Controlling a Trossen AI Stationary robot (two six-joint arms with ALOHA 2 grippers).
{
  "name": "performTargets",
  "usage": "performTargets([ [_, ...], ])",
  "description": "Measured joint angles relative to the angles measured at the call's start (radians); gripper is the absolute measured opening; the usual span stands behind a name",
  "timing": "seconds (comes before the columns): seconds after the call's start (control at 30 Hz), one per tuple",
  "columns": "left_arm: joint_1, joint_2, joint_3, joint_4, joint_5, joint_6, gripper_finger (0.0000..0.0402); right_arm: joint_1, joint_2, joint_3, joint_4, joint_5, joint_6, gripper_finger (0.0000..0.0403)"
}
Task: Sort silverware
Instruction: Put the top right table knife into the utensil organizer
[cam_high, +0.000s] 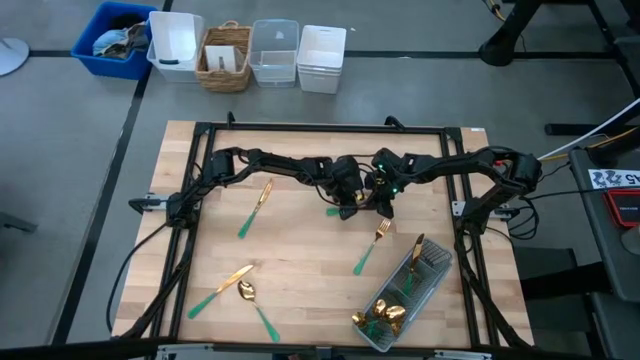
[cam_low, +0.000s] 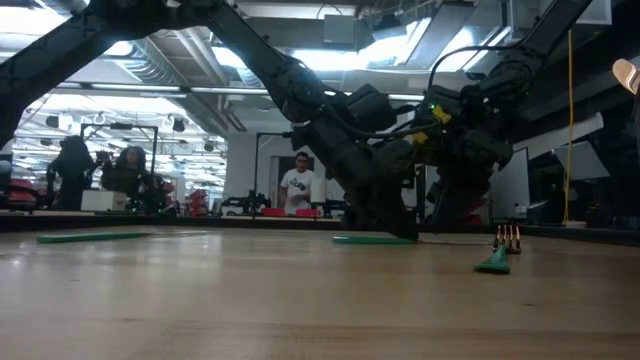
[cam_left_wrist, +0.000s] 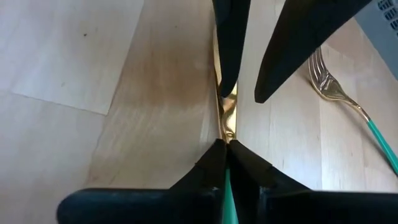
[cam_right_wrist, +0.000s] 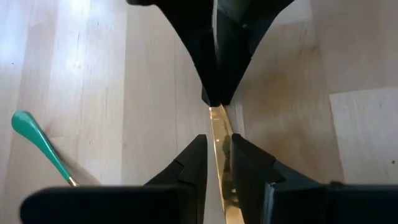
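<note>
At the table's middle, both grippers meet on one knife (cam_left_wrist: 226, 118) with a flat gold blade and a teal handle. My left gripper (cam_left_wrist: 224, 147) is shut on it. My right gripper (cam_right_wrist: 219, 148) has the blade between its fingers. In the high view the left gripper (cam_high: 352, 205) and the right gripper (cam_high: 383, 203) stand tip to tip, and the knife's teal end (cam_high: 333, 211) sticks out on the left. Loose silverware lies about: a knife (cam_high: 256, 207), a fork (cam_high: 371, 246), a knife and spoon near each other. My left gripper pinches the knife between its two fingertips where the teal handle meets the gold blade (cam_left_wrist: 226, 135). Its fingers slant down from the table's left. The handle (cam_low: 370, 240) lies level at the tabletop. My right gripper has the gold blade (cam_right_wrist: 219, 134) between its two fingertips, one on each long edge, the fingers lying along it. It slants down from the table's right, facing the left gripper. The blade's far end is hidden under its fingers.
A grey tray (cam_high: 432, 262) holding several gold-headed pieces lies at the near right. The fork (cam_left_wrist: 329, 84) lies close by the grippers, on their near right. Bins and a basket (cam_high: 226, 57) stand beyond the table's far edge. People show in the room behind.
</note>
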Motion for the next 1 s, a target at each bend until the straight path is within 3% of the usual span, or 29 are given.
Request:
performTargets([
  [0.6,0.005,-0.015,0.000,-0.007,0.000,0.064,0.0000,0.001,0.000,0.003,-0.006,0.000,0.000,0.0069],
  [0.8,0.015,-0.067,-0.005,-0.039,-0.034,0.120,0.0000,0.001,0.000,0.107,-0.172,0.013,-0.005,0.0069],
  [1.0,0.007,-0.088,-0.004,-0.064,-0.072,0.172,0.0000,0.000,0.000,0.209,-0.383,0.126,-0.053,0.0069],
])
